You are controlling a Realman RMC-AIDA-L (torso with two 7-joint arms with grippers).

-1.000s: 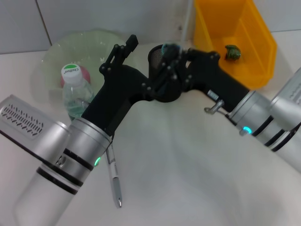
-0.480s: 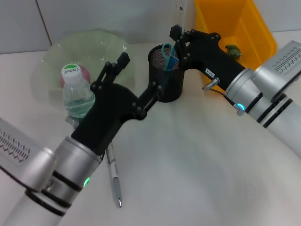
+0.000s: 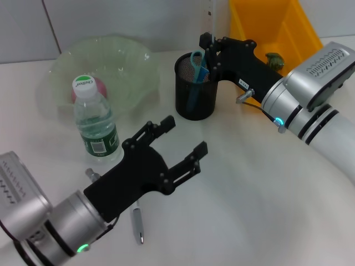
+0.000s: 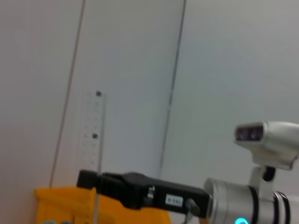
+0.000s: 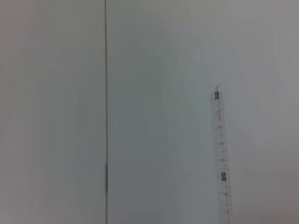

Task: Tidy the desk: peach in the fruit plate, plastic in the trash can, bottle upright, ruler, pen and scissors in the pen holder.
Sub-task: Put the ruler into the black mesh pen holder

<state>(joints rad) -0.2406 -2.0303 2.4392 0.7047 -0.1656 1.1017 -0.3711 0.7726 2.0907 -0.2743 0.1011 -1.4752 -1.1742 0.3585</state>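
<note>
**Ruler poised over the pen holder**

While the right gripper (image 3: pixel 209 45) grips the clear ruler (image 3: pixel 211 16) upright just above the pen holder (image 3: pixel 195 94), scissors (image 3: pixel 196 64) already stand inside it. Nearer the robot than the holder, the left gripper (image 3: pixel 180 147) hangs spread wide and empty, above the pen (image 3: pixel 136 220) on the desk. Releasing off-centre could drop the ruler outside the rim, or jam it against the scissors.
</note>
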